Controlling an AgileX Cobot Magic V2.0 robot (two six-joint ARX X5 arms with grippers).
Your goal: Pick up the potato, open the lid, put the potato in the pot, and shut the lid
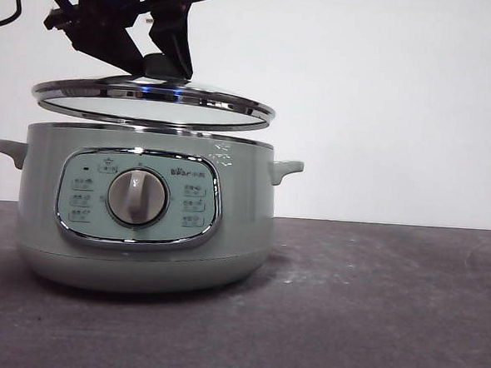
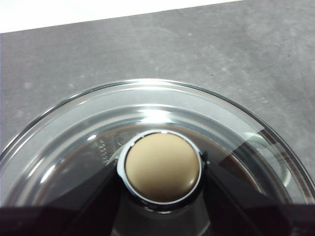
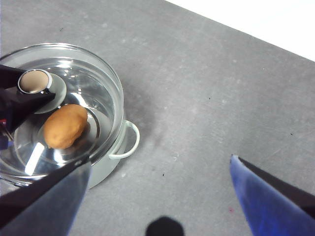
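Now, pot (image 1: 143,228): stands on the grey table (image 1: 371,308), with the potato (image 3: 65,126) lying inside.
Lid (image 1: 153,102): held just above the pot's rim, slightly tilted.
Left gripper (image 2: 162,169): jaws pinch the lid's round knob (image 2: 162,166) from both sides.
Right gripper (image 3: 157,191): jaws spread wide, holding nothing, above the table beside the pot.

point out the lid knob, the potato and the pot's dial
lid knob (image 2: 162,166): left wrist view, middle of the knob's round top, between the left gripper's jaws.
potato (image 3: 65,126): right wrist view, middle of its skin, seen through the glass lid.
dial (image 1: 137,197): front view, centre of the grey dial on the pot's panel.
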